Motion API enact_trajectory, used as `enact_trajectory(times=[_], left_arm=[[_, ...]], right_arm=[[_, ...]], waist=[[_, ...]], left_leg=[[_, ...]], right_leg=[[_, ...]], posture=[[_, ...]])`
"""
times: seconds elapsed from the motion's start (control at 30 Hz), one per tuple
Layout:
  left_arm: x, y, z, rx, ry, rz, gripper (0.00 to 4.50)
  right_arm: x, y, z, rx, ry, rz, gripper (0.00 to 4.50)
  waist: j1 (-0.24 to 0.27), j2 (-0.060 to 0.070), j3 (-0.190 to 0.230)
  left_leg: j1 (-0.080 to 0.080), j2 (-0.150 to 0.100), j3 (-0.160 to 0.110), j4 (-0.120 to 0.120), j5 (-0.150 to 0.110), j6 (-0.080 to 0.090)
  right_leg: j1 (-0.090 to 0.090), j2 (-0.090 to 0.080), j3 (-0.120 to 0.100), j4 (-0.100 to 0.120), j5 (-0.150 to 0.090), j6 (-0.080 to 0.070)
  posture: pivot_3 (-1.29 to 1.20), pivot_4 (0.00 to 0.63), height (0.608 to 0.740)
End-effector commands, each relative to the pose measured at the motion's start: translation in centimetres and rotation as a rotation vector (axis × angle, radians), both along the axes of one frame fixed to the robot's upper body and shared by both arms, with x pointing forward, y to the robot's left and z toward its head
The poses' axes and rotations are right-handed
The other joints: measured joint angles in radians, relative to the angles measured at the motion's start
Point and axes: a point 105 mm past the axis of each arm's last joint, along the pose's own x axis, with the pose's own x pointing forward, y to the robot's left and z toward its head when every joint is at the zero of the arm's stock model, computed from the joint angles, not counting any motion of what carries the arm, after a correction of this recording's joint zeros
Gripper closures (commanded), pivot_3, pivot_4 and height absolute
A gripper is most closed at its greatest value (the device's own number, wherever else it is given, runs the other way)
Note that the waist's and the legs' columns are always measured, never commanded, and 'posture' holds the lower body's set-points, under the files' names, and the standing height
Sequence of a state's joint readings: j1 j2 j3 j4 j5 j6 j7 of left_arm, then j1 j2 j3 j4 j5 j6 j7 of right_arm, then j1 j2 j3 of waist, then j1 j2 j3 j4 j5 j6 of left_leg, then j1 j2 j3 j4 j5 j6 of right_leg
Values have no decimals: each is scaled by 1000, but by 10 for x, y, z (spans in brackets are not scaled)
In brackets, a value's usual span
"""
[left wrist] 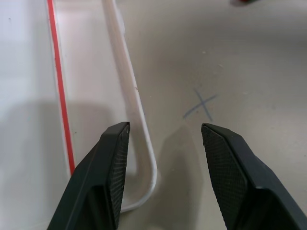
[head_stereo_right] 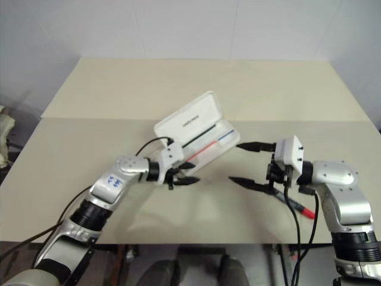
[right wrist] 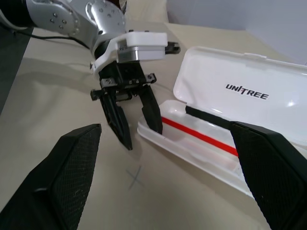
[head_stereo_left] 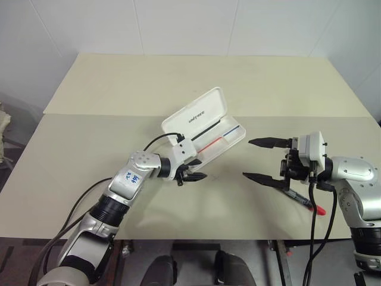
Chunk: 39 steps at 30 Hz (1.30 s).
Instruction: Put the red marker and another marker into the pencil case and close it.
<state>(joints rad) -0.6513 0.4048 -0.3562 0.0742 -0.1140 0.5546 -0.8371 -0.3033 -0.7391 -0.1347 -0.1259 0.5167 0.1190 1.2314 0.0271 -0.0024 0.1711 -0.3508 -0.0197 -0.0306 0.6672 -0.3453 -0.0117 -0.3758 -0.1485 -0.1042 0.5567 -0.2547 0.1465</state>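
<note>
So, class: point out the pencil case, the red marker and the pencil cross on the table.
pencil case (head_stereo_left: 196, 114), left eye view, middle of the open lid.
red marker (head_stereo_left: 302, 201), left eye view, its barrel below the right gripper.
pencil cross (left wrist: 200, 105), left wrist view, where its strokes meet.

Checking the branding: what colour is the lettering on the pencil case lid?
Dark, nearly black, on the white pencil case lid; clearest in the right wrist view.

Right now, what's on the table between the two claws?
Bare tabletop with a small pencilled X, seen in the right wrist view. The open pencil case lies beside the left claw, not between it and the right claw.
</note>
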Motion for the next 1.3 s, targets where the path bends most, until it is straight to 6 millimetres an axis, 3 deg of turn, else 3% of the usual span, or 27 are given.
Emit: enact_trajectory(times=[0.03, 0.2, 0.43, 0.5, 0.7, 0.83, 1.07, 1.2, 1.3], left_arm=[[8, 6, -4, 56, 10, 33, 1990], [10, 7, -5, 104, 38, 15, 1990], [-1, 5, -16, 195, 98, -56, 4235], [-4, 5, -19, 213, 112, -68, 4492], [-11, 5, -26, 225, 134, -84, 4492], [-21, 1, -17, 175, 143, -149, 4492], [-48, 15, -5, 219, 156, -264, 4492], [-64, 28, -12, 293, 171, -284, 4492], [-66, 27, -15, 295, 175, -269, 4492]], right_arm=[[-5, -5, 18, -7, -61, -2, 0], [-5, -8, 23, -27, -64, -2, 0], [-3, -7, 31, -31, -85, -1, 0], [-3, -6, 33, -33, -88, 0, 0], [-2, -6, 37, -36, -95, 0, 0], [-2, -6, 36, -37, -92, 3, 0], [-1, -6, 35, -42, -74, 13, 0], [-2, -6, 33, -42, -63, 17, 0], [-3, -4, 32, -38, -57, 21, 0]], waist=[[0, 0, 0], [-1, 0, 0], [-2, 0, -1], [4, -1, -1], [-1, -2, -2], [-1, -2, -2], [-4, -2, -2], [-5, -2, -2], [-3, -2, -2]], left_leg=[[0, 0, 0, 0, 0, 0], [0, 0, 0, 0, 0, 0], [0, 0, 0, 0, 0, 0], [0, 0, 0, 0, 0, 0], [1, 0, 0, 0, 0, 0], [1, 0, 0, 0, 0, 0], [0, 0, 0, -2, 0, 0], [0, 0, 0, -2, 0, 1], [0, 0, 0, -1, 0, 1]], right_leg=[[0, 0, 0, 0, 0, 0], [0, 0, 0, 0, 0, 0], [0, 0, 0, 0, 0, 0], [1, 0, 0, 0, 0, 0], [1, 0, 0, 0, 0, 0], [1, 0, 0, 0, 0, 0], [-1, 0, 0, 0, 0, 0], [-1, 0, 0, 0, 0, 0], [-1, 0, 0, 0, 0, 0]], posture=[[0, 150, 740], [0, 150, 740], [0, 150, 740], [0, 150, 740], [0, 150, 740], [0, 150, 740], [0, 150, 740], [0, 150, 740], [0, 150, 740]])
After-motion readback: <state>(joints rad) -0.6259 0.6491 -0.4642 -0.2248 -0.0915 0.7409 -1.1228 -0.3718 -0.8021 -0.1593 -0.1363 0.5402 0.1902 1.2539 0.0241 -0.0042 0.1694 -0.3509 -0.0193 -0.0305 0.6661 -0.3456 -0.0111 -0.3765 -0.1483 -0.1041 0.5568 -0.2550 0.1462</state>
